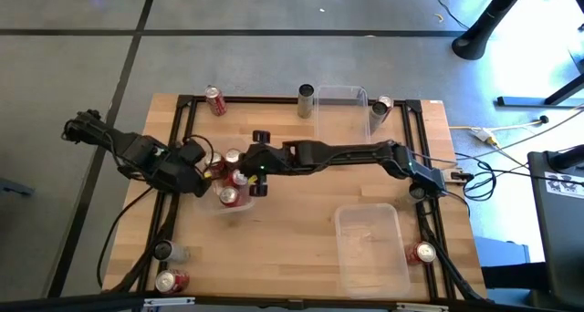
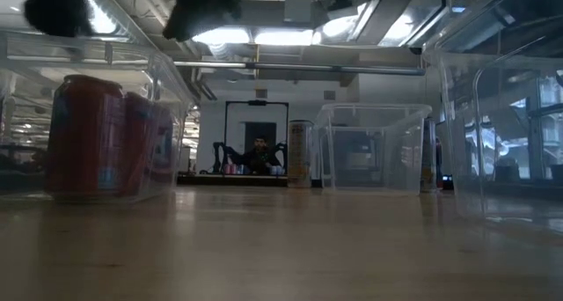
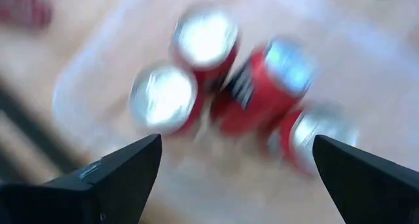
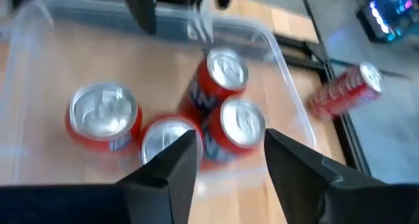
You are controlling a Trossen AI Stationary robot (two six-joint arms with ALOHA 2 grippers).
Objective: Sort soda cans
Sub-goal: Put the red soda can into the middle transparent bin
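Note:
Several red soda cans (image 4: 222, 119) with silver tops stand upright close together in a clear plastic bin (image 4: 288, 60) on the left middle of the table (image 1: 301, 212). My right gripper (image 4: 229, 162) hovers above them, its arm reaching across from the right. Its fingers are apart with nothing between them. My left gripper (image 3: 236, 165) is also above the red soda cans (image 3: 216, 86), on their left side, open wide and empty. In the high view the left gripper (image 1: 201, 171) and the right gripper (image 1: 258, 178) flank the bin's cans (image 1: 230, 177).
Loose cans lie about: a red one (image 1: 215, 100) and a grey upright one (image 1: 306, 100) at the far edge, a red one (image 1: 381, 107) far right, one (image 1: 424, 253) near right, and two (image 1: 169, 277) near left. Two more clear bins stand at the far middle (image 1: 342, 102) and near right (image 1: 370, 244).

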